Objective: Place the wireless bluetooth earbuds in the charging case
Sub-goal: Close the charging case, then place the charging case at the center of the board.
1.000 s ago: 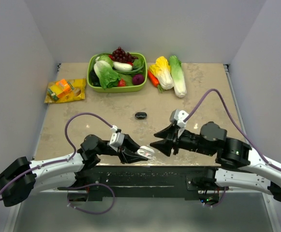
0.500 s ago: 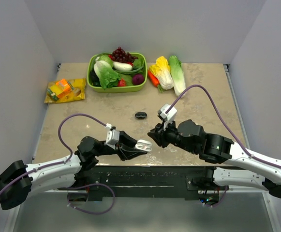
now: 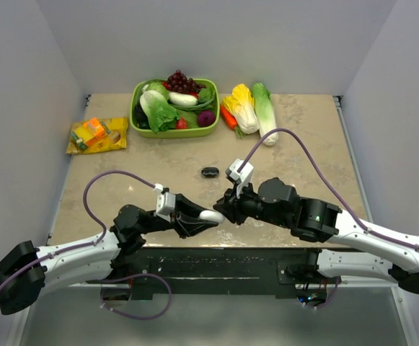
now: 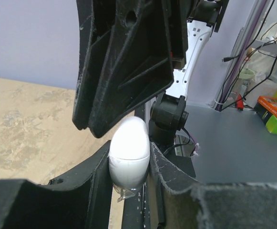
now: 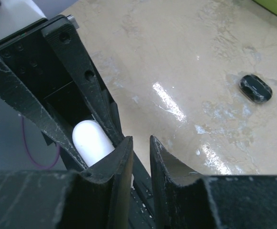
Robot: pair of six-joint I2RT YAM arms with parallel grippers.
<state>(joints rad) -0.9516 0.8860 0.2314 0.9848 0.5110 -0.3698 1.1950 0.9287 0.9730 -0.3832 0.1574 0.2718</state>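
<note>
My left gripper [image 3: 206, 217] is shut on a white egg-shaped charging case [image 3: 211, 215], held well above the table's near edge. In the left wrist view the case [image 4: 129, 152] sits upright between the jaws with its lid closed. My right gripper [image 3: 223, 208] is right against it, its fingers [image 4: 124, 71] pressing over the case's top. In the right wrist view the jaws [image 5: 141, 143] are nearly together and hold nothing, and the case [image 5: 90, 140] lies just left of them. No earbuds are visible. A small black oval case [image 3: 209, 171] lies on the table beyond.
A green basket [image 3: 174, 131] of vegetables stands at the back. Cabbages and a carrot [image 3: 252, 112] lie to its right. A yellow snack packet [image 3: 97, 135] lies at the left. The black case also shows in the right wrist view [image 5: 255, 88].
The white case showed its open sockets before; now it looks closed. My right gripper moved left onto it and narrowed its jaws. My left gripper rose slightly with the case.
</note>
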